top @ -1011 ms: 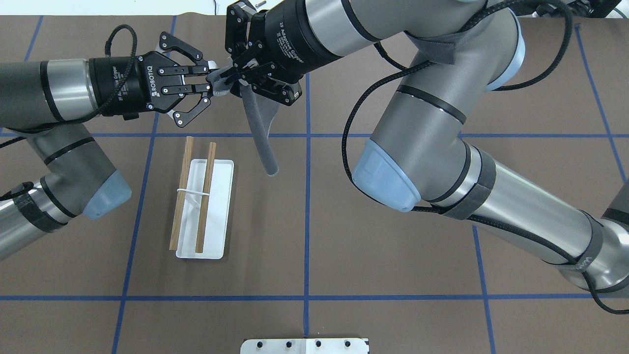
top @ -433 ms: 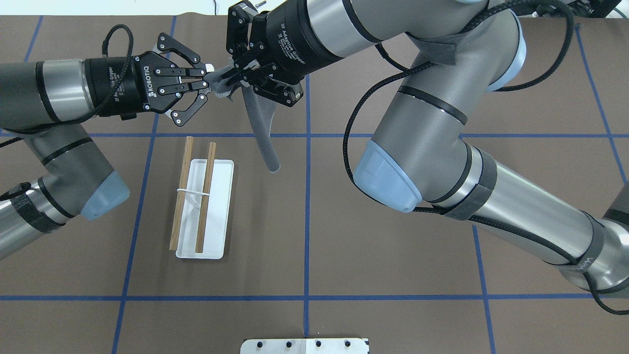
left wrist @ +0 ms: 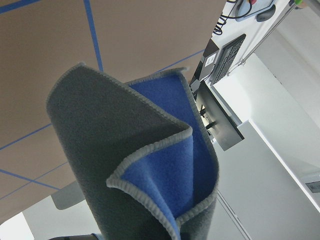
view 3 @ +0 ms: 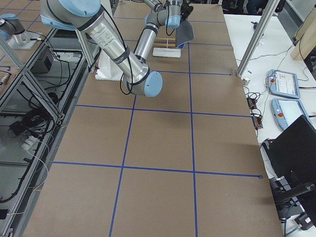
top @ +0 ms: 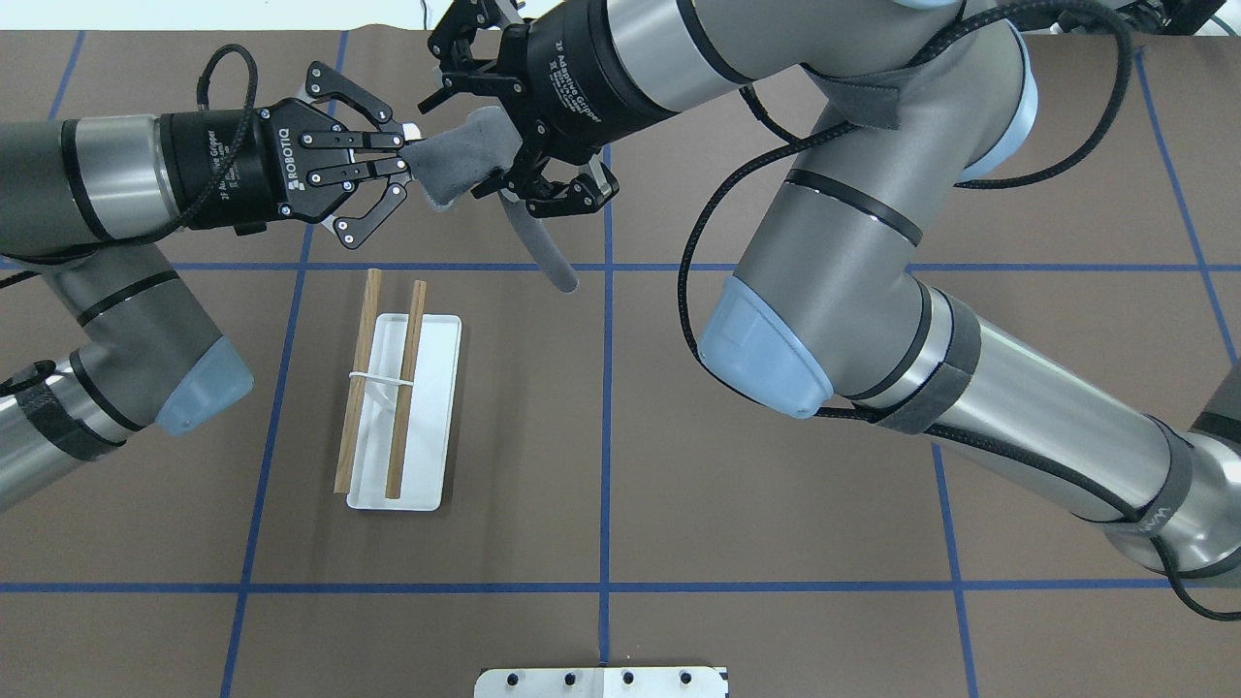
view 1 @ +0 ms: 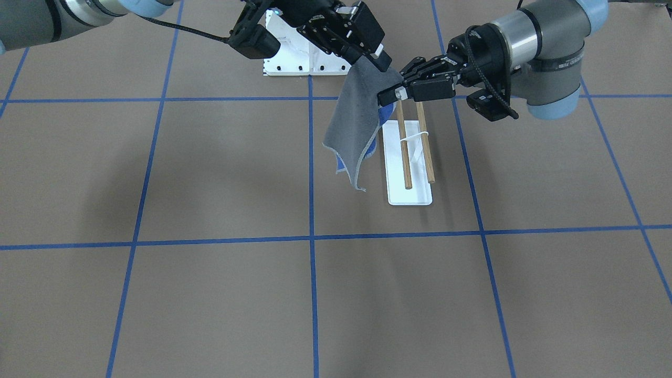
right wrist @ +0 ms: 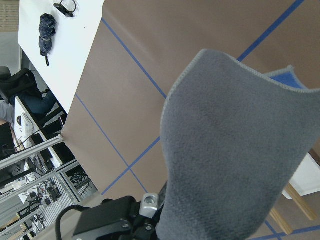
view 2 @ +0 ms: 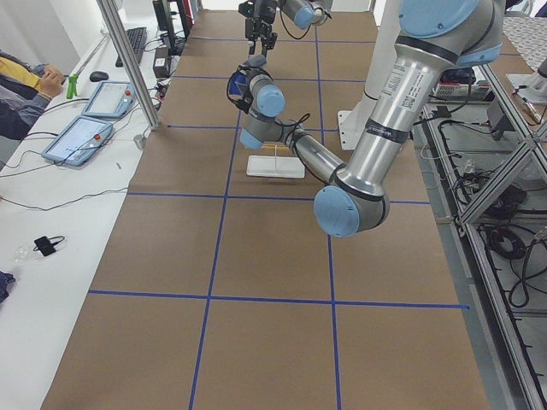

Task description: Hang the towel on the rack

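A: Grey fleece, blue showing in the fold: the towel [view 1: 357, 115] is held in the air, higher than the rack [view 1: 404, 152], and no part of it touches the rack.

B: One corner is pinched by the left gripper [top: 407, 163], fingers clamped on it. The right gripper [top: 472, 143] is seen with fingers apart, the cloth merely lying between them.

A: So the weight is probably carried by a single pinch. A slip is to be feared there.

B: And it hangs bunched, not spread. Lowered like that, the rack could be missed and the cloth dropped on the table [view 1: 210, 173].

A: The rack looks light, too. It could be dragged or tipped if the edging were snagged.
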### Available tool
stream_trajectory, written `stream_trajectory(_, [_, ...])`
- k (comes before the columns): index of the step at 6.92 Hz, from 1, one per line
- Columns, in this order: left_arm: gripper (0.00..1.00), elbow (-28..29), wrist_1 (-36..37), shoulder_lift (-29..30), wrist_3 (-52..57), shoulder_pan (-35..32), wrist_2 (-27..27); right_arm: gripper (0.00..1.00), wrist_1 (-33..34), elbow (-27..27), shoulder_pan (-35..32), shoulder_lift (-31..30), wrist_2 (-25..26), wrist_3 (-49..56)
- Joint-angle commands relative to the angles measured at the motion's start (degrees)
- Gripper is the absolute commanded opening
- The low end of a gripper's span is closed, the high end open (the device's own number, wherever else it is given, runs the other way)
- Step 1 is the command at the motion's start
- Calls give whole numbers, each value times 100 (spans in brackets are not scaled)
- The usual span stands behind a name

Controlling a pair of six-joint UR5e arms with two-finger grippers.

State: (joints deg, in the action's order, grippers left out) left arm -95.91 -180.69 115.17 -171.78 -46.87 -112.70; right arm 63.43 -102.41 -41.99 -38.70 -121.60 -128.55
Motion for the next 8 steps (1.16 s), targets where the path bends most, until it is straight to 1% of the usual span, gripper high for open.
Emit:
stream_trajectory(1, [0, -51, 16, -56, 1060, -15, -59, 100, -41, -172, -150, -215, -22, -13])
stream_trajectory(2, [0, -86, 42, -117, 1851, -15, -451, 100, -24, -548, -247, -687, -39, 222])
stream_trajectory(3, [0, -103, 147, -196, 2711, -33, -881, 100, 38, -926, -274, -1196, -39, 738])
stream_trajectory(4, [0, -104, 130, -354, 3390, -7, -1077, 100, 38, -1051, -361, -1523, -39, 908])
stream_trajectory(5, [0, -104, 139, -399, 3771, 37, -1427, 100, 38, -1079, -501, -1718, -65, 988])
stream_trajectory(6, [0, -104, 148, -408, 4140, 55, -1813, 100, 38, -1209, -537, -2085, -74, 1146])
stream_trajectory(7, [0, -95, 148, -478, 4292, 194, -1973, 100, 38, -1324, -581, -2411, -75, 1409])
stream_trajectory(8, [0, -95, 287, -496, 4311, 370, -1949, 100, 38, -1377, -625, -2675, -75, 1559])
